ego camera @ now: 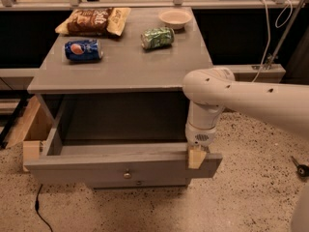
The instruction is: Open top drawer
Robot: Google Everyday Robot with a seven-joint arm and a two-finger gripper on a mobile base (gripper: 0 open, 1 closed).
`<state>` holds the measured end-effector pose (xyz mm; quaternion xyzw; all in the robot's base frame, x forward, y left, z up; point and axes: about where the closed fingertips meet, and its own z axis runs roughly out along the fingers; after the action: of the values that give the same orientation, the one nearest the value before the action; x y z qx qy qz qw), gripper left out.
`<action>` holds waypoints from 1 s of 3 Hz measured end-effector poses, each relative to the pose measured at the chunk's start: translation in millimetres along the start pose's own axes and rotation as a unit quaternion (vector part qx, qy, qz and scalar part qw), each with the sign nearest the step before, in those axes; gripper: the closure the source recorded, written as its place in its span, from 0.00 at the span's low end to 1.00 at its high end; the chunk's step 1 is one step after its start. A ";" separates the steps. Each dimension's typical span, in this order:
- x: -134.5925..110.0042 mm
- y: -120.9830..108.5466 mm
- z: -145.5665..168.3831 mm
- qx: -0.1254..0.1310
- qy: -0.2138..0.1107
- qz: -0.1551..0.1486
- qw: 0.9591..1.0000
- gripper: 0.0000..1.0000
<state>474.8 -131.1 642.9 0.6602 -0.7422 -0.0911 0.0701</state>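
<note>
The top drawer (pixel 96 167) is a grey wooden drawer that stands pulled well out of the grey cabinet, its inside showing dark and empty. A small round brass knob (pixel 127 174) sits at the centre of its front panel. A second small knob (pixel 139 182) shows just below, on a lower drawer. My gripper (pixel 196 155) hangs from the white arm (pixel 241 98) at the right end of the drawer front, its tan tip resting at the panel's top edge.
On the cabinet top (pixel 120 62) lie a brown chip bag (pixel 92 20), a blue soda can (pixel 83 50), a green can (pixel 157 37) and a small bowl (pixel 175 18). A wooden box (pixel 30 129) stands at the drawer's left. A black cable (pixel 39 211) runs over the speckled floor.
</note>
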 end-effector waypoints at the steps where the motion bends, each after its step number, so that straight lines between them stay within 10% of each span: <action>1: 0.0 0.0 0.0 0.000 0.000 0.000 1.000 0.11; 3: 20.1 2.6 -25.8 0.027 -0.018 0.013 0.999 0.00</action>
<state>475.7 -151.9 668.3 0.6503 -0.7542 -0.0817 0.0398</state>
